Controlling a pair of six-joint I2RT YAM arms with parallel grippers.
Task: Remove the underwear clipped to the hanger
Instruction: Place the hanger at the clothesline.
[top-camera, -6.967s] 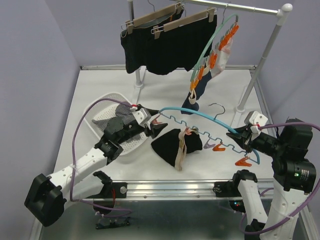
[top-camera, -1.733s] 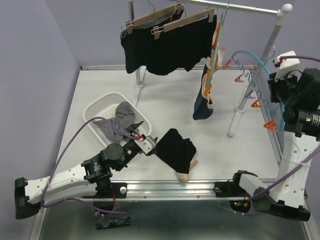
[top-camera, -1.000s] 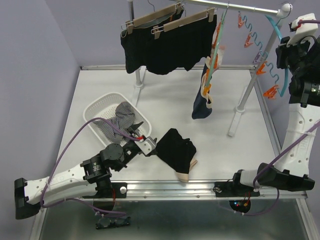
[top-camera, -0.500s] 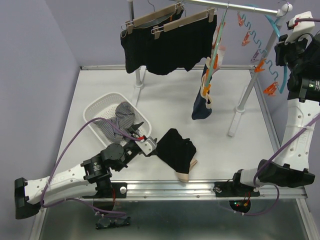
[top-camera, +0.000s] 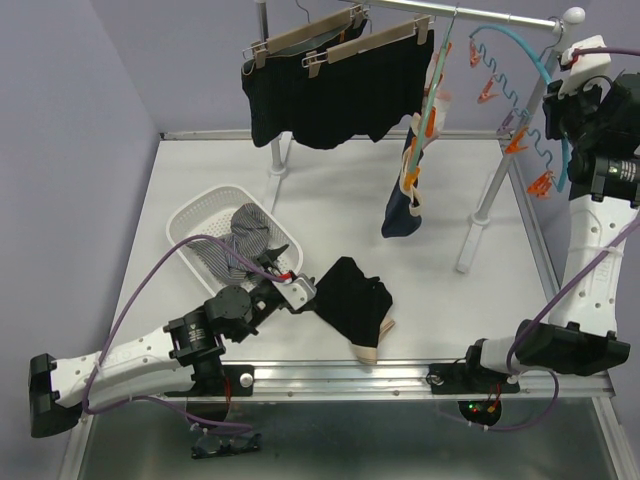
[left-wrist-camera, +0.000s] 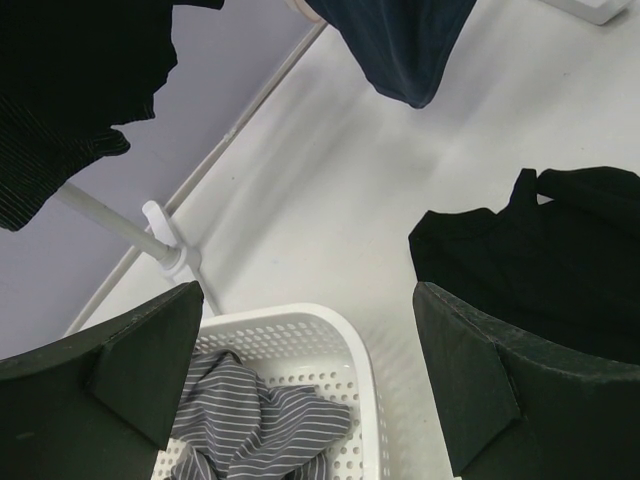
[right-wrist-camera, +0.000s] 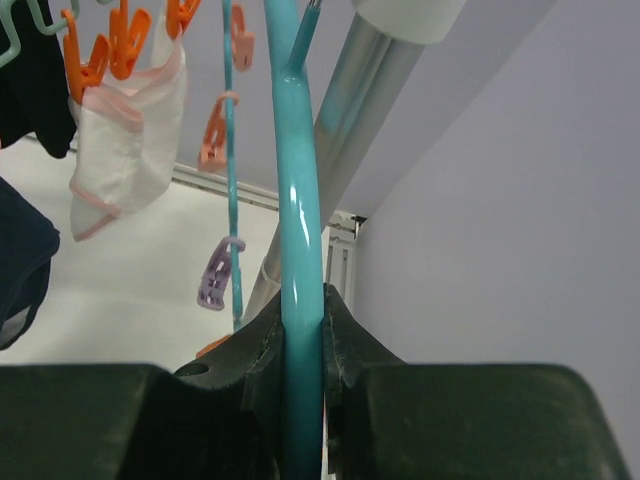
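Right claw: your fingers are clamped tight on the thick teal plastic clip hanger, which rises straight up from between them.
Held hanger: orange and purple pegs dangle along its wavy bar, below and to the left of this claw in the overhead view. The grey metal rack post stands just behind it.
White-pink underwear: pegged up by orange clips, above and to the left of the right claw and apart from it.
Navy underwear: hangs from a second teal hanger on the rail, lower down and well to the left of the right claw.
Two black boxer-style shorts: clipped to wooden hangers, further left again.
Left claw: your fingers are spread wide with nothing between them, well above the white table.
Black underwear on the table: crumpled just ahead of the finger on the right of the wrist view. You cannot tell whether they touch.
Grey-striped underwear: lies in the white perforated plastic basket, directly ahead between the left claw's fingers.
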